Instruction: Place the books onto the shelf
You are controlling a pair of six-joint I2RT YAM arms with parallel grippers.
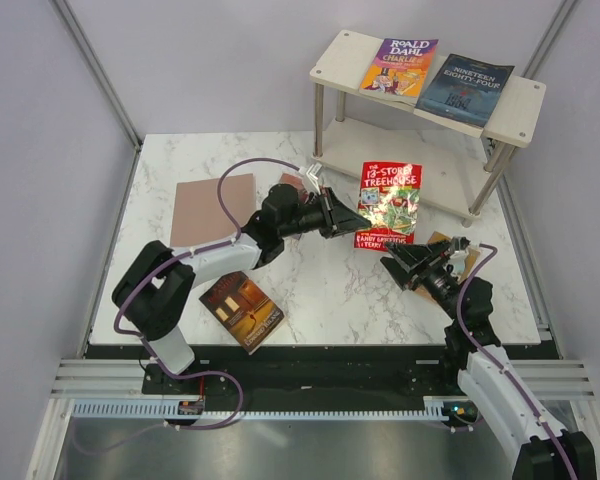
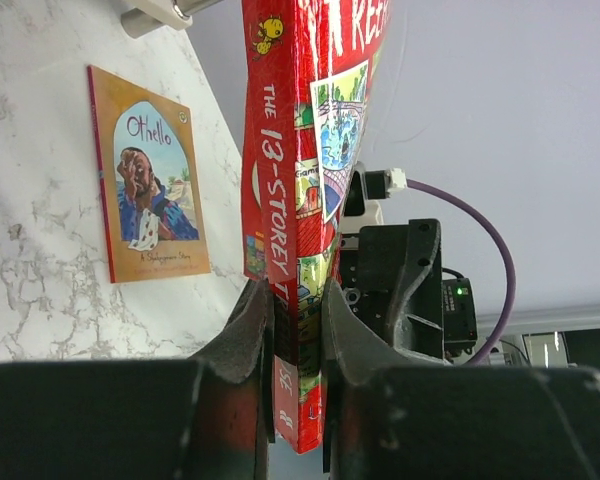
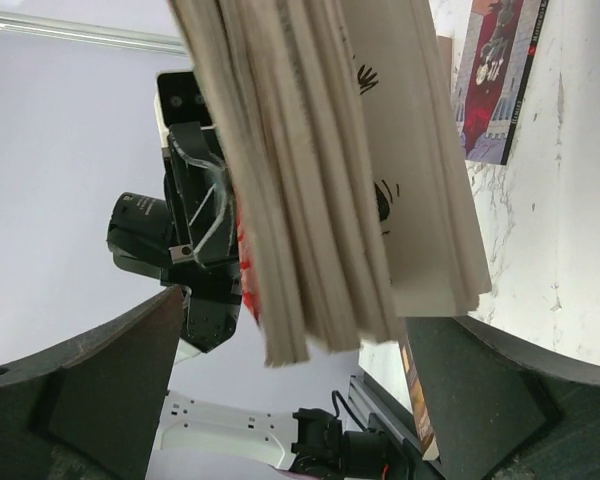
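Treehouse book [image 1: 389, 205] | left jaws clamp its edge, arm outstretched | right jaws wide, straddling pages

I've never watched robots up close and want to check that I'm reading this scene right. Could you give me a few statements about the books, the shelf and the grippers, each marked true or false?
1. The left gripper is clamped on the red Treehouse book. True.
2. Three books lie on the top board of the shelf. False: there are two, the Roald Dahl book and Nineteen Eighty-Four.
3. The right gripper is open. True: the Treehouse book's page edges sit between its spread fingers.
4. The Othello book stands on the shelf. False: it lies flat on the table.
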